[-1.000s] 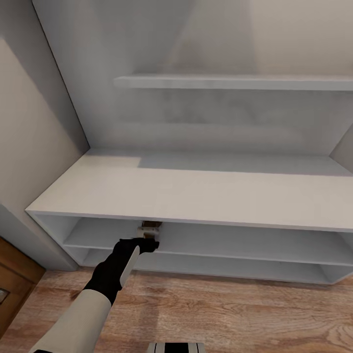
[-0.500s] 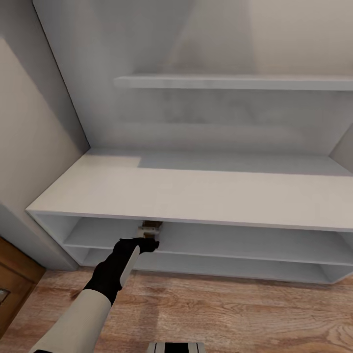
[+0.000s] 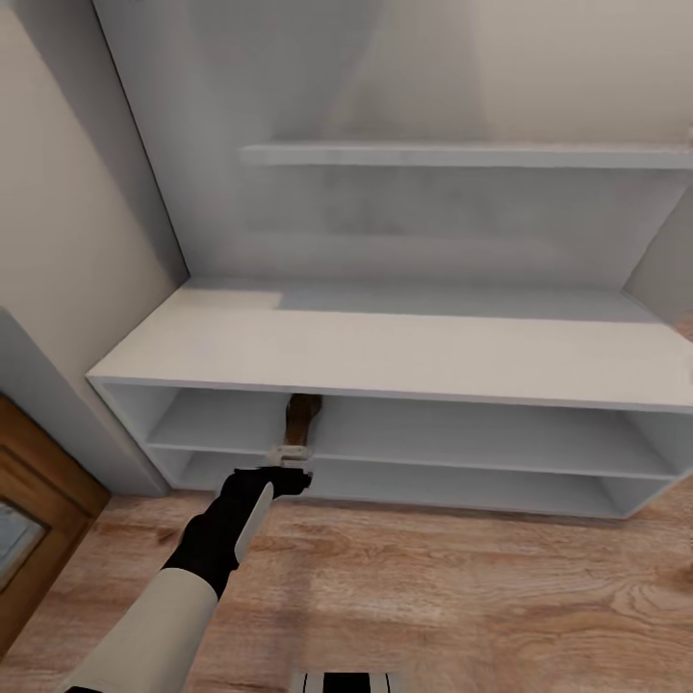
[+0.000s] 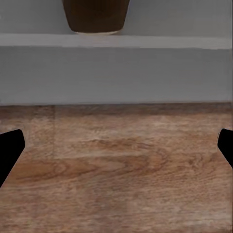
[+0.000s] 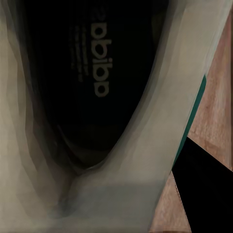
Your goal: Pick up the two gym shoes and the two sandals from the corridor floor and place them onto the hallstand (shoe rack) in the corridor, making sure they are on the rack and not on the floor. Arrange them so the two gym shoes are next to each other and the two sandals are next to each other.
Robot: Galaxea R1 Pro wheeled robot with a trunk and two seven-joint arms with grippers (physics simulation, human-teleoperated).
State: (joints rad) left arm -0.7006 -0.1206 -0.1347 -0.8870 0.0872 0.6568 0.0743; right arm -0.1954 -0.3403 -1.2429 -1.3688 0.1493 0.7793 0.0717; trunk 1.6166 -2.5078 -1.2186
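So the left arm is stretched out toward the hallstand [image 3: 385,351], with the left gripper [image 3: 289,470] sitting low just in front of the unit, above the corridor floor [image 3: 462,597]. A dark brown sandal [image 3: 301,416] lies on the upper of the two open shelf rows, right under the flat top, pointing front to back, with its near end at the shelf's front edge. The gripper is just in front of that shelf edge and isn't touching the sandal. In the left wrist view its two black fingertips [image 4: 9,150] are spread wide at either side with nothing between them, just wood planks below and the grey shelf front ahead, and the rounded end of the sandal [image 4: 95,15] pokes over the shelf lip. The right wrist view is super close up on a gym shoe [image 5: 121,160]: white upper, dark inside with a printed insole logo, a green stripe along one side, and a bit of wood floor past it. A black finger [image 5: 204,194] of the right gripper sits right against the shoe's side, but I honestly can't tell if the jaws are clamped on it or not. There's also a grey wall shelf [image 3: 462,154] above the unit and a brown wooden door [image 3: 38,500] off to the left.
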